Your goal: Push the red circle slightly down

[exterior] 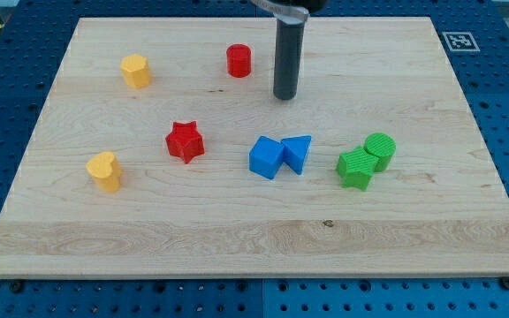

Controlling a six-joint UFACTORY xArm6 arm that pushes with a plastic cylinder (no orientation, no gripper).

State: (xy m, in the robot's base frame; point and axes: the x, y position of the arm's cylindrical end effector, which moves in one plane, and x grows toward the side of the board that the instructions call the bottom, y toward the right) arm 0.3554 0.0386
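Observation:
The red circle [239, 60] stands near the view's top, a little left of centre, on the wooden board [148, 238]. My tip [284, 96] rests on the board to the right of the red circle and slightly lower, with a clear gap between them. The dark rod rises from the tip to the top edge of the view.
A yellow hexagon [135, 71] sits at upper left and a yellow heart-like block [104, 170] at left. A red star [185, 141] lies left of centre. A blue cube [266, 157] touches a blue triangle [297, 153]. A green block [356, 168] touches a green circle [380, 149].

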